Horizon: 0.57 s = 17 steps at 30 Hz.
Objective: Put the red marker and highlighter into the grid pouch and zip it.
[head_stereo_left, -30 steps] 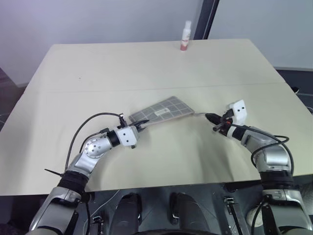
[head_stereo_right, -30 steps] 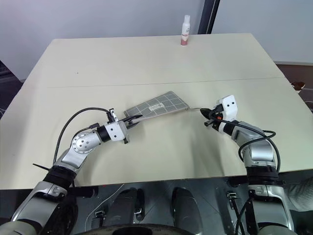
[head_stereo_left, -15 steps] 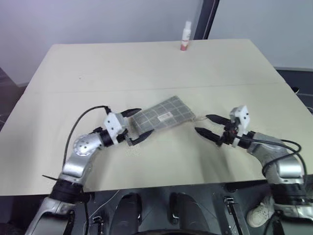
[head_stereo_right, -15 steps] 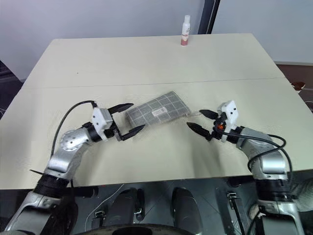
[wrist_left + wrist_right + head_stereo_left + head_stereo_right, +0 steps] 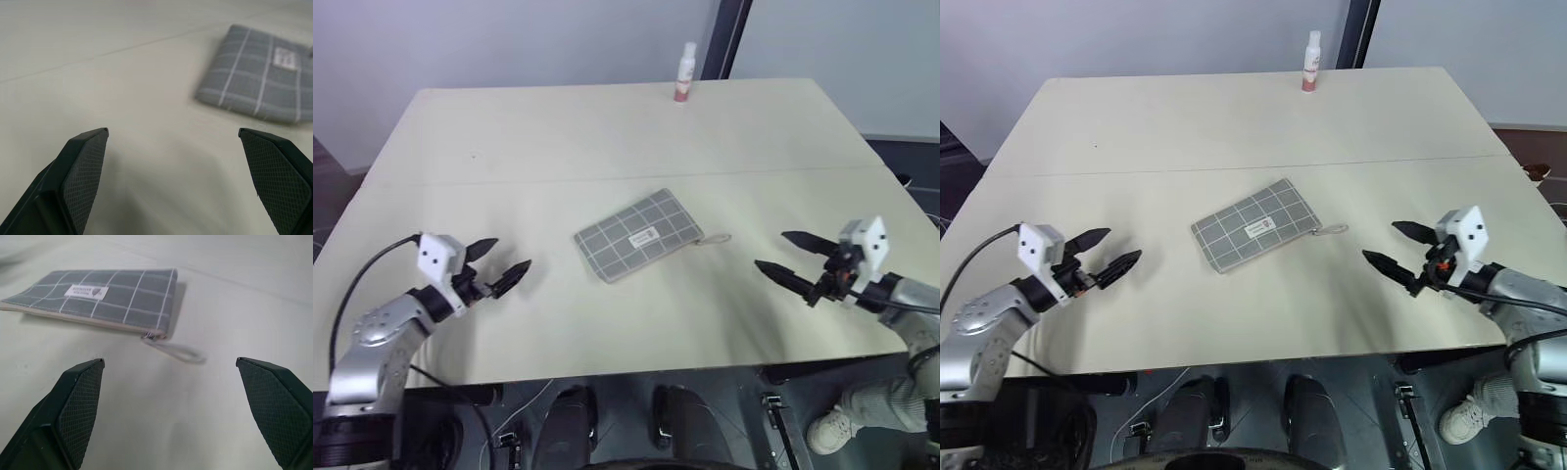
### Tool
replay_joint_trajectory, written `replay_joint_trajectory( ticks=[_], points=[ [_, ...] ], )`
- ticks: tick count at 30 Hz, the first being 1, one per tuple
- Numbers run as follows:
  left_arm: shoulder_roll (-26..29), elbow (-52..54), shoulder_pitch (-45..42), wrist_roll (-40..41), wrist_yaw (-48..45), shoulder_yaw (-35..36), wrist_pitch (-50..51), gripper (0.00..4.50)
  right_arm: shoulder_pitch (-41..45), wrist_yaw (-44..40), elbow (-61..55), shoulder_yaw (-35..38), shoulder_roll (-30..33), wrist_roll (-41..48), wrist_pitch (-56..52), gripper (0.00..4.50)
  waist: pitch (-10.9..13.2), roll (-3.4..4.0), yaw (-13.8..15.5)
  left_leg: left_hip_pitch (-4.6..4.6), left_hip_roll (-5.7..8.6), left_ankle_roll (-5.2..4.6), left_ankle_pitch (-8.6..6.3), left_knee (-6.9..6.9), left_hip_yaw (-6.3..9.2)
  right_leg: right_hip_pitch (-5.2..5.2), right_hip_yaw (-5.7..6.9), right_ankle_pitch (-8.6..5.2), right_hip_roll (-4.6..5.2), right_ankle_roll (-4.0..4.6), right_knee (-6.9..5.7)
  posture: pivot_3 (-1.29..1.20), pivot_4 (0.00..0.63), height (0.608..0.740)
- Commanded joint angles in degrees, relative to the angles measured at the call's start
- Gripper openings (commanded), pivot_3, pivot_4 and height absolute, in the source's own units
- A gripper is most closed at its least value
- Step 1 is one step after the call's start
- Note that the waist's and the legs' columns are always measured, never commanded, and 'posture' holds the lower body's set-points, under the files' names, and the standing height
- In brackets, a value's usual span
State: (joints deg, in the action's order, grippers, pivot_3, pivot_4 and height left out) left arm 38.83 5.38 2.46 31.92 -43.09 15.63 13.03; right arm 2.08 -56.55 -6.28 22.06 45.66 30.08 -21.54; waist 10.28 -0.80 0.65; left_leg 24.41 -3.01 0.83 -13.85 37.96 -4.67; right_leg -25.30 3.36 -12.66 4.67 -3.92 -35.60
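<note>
At mid-desk [image 5: 607, 147] the grid pouch [image 5: 640, 235] lay flat, seemingly zipped, between the left tool [image 5: 495, 263] and right tool [image 5: 795, 258], both spread apart and empty, suggesting only withdrawal remained.

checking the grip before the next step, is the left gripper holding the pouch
No, the left gripper hangs open over bare table, well apart from the grid pouch, which lies flat by itself.

Two head cameras look steeply down over the table [image 5: 607, 137]; each low, close wrist camera faces inward past its own spread fingers, both sharing the grid pouch [image 5: 105, 297] ahead.
</note>
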Motion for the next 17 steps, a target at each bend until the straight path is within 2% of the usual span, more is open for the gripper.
replay_joint_trajectory(
  ticks=[1, 6, 10, 17],
  points=[
    [1.3, -2.3, 0.6, -0.8, -2.3, 4.0, -2.5, 4.5, 0.8, -2.1, 4.1, 2.6, 1.9, -0.4, 3.4, 4.49, 0.0, 0.0, 0.0, -0.01, -0.03, 0.01, -0.01, -0.04, 0.04, -0.03, 0.06, 0.01, -0.01, 0.01, 0.21, 0.0, 0.15, 0.74],
    [2.1, -9.2, -3.1, -2.7, -3.0, 5.6, -4.6, 4.5, 1.6, -2.4, 5.6, 1.3, 1.2, -0.4, 4.4, 4.49, 0.0, 0.01, 0.1, 0.11, -0.01, -0.1, -0.05, -0.16, -0.1, 0.07, 0.07, 0.14, 0.11, 0.2, 0.37, 0.0, 0.15, 0.74],
    [1.6, -14.6, -10.7, -1.1, 0.2, 7.7, -1.7, 4.5, -0.3, -2.6, 1.9, 0.9, -0.8, 1.9, 3.3, 4.49, 0.0, -0.02, 0.3, 0.11, 0.04, -0.24, 0.03, -0.25, -0.07, 0.1, 0.12, 0.14, 0.06, 0.19, 0.35, 0.0, 0.15, 0.74],
    [1.2, -22.0, -17.4, -5.8, -0.2, 5.6, -5.5, 4.5, -1.8, -3.4, -1.7, -0.7, -1.9, 1.8, 4.6, 4.49, 0.0, 0.0, -0.2, 0.05, 0.05, -0.26, 0.05, -0.28, -0.18, 0.11, 0.13, 0.16, -0.02, 0.14, 0.29, 0.0, 0.15, 0.74]
  ],
)
